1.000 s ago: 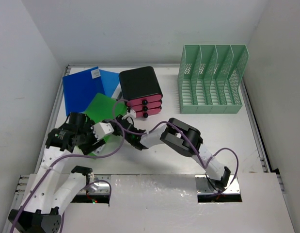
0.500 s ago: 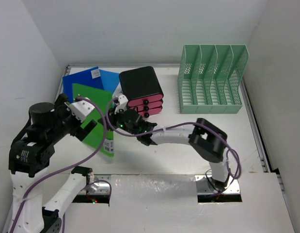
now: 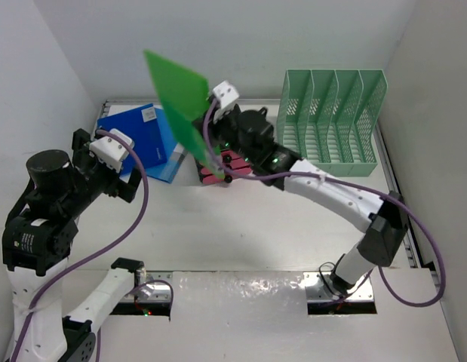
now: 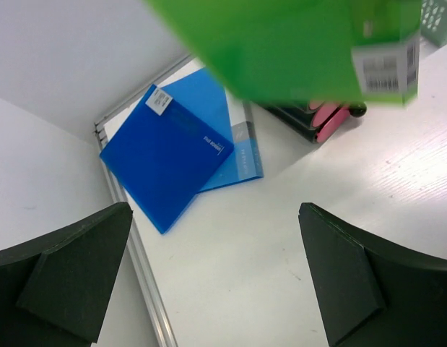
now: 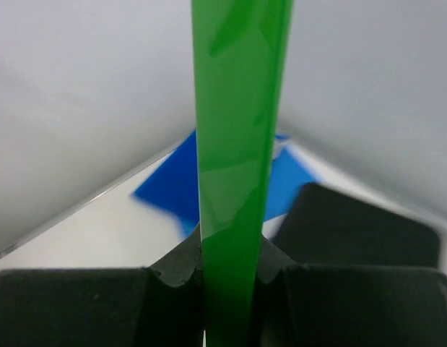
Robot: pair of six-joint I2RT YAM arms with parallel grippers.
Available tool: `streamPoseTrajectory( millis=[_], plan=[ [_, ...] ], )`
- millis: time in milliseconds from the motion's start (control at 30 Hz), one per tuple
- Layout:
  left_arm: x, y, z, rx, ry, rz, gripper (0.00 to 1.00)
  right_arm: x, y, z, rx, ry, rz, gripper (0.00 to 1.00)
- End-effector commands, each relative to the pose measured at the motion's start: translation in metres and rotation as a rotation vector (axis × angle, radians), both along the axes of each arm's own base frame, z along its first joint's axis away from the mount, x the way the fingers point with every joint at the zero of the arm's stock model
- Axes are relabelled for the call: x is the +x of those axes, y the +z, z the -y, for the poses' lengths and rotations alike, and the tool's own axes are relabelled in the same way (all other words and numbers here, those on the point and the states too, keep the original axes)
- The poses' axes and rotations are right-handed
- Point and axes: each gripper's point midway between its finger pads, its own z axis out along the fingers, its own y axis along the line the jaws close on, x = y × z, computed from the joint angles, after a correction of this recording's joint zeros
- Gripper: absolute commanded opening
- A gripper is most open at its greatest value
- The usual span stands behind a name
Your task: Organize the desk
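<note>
1. The counter is a flat white top with thin silver rails along its edges. It spreads from the arm bases at the near side to the far wall and carries everything else.
2. A dark blue folder lies flat in the counter's far left corner. It partly overlaps a lighter blue folder just to its right.
3. A black box of pink drawers sits just right of the blue folders. In the top view it is largely hidden behind the right arm.
4. A mint-green mesh file rack stands upright at the far right, well apart from the blue folders.
5. A green folder is lifted clear of the counter, above its far middle. It is tilted, with its upper corner leaning to the left, and a barcode label shows near one edge.
6. The right tool is clamped on the green folder's lower part. Its wrist view shows the thin sheet edge-on, with the fingers pressed against both sides.
7. The left tool is spread wide and grips nothing. It hangs above the left of the counter, apart from the green folder.
</note>
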Motion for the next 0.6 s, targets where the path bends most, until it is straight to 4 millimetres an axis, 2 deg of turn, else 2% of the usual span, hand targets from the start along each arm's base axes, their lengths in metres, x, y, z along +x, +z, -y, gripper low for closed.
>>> streamPoseTrajectory(
  millis=[0, 33, 67, 133, 167, 200, 233, 267, 333, 367, 433, 500, 567],
  plan=[
    [0.013, 0.002, 0.011, -0.046, -0.026, 0.011, 1.0, 0.007, 0.099, 0.039, 0.088, -0.085, 0.188, 0.0],
    [0.017, -0.003, 0.01, -0.039, -0.02, 0.003, 1.0, 0.009, 0.11, 0.048, 0.072, -0.108, 0.233, 0.0],
    [0.022, -0.006, 0.01, -0.036, -0.017, -0.002, 1.0, 0.008, 0.134, 0.062, 0.087, -0.146, 0.281, 0.0],
    [0.029, -0.021, 0.011, -0.026, -0.022, -0.034, 1.0, 0.015, 0.159, 0.094, 0.059, -0.279, 0.377, 0.0],
    [0.033, -0.025, 0.013, -0.026, -0.026, -0.045, 1.0, 0.016, 0.176, 0.117, 0.065, -0.334, 0.417, 0.0],
    [0.037, -0.034, 0.014, -0.026, -0.029, -0.067, 1.0, 0.019, 0.184, 0.132, 0.056, -0.373, 0.441, 0.0],
    [0.039, -0.039, 0.018, -0.035, -0.043, -0.08, 1.0, 0.025, 0.187, 0.15, 0.038, -0.428, 0.449, 0.0],
    [0.045, -0.043, 0.02, -0.037, -0.048, -0.09, 1.0, 0.038, 0.192, 0.179, 0.028, -0.502, 0.456, 0.0],
    [0.052, -0.054, 0.023, -0.043, -0.058, -0.117, 1.0, 0.042, 0.197, 0.217, 0.036, -0.601, 0.463, 0.0],
    [0.058, -0.057, 0.024, -0.042, -0.059, -0.118, 1.0, 0.05, 0.19, 0.239, 0.016, -0.66, 0.456, 0.0],
    [0.066, -0.064, 0.025, -0.038, -0.054, -0.134, 1.0, 0.051, 0.194, 0.269, 0.001, -0.727, 0.468, 0.0],
    [0.074, -0.072, 0.025, -0.033, -0.051, -0.15, 1.0, 0.054, 0.19, 0.281, -0.025, -0.752, 0.459, 0.0],
    [0.08, -0.076, 0.026, -0.034, -0.048, -0.159, 0.99, 0.065, 0.172, 0.295, -0.083, -0.785, 0.429, 0.0]
  ],
)
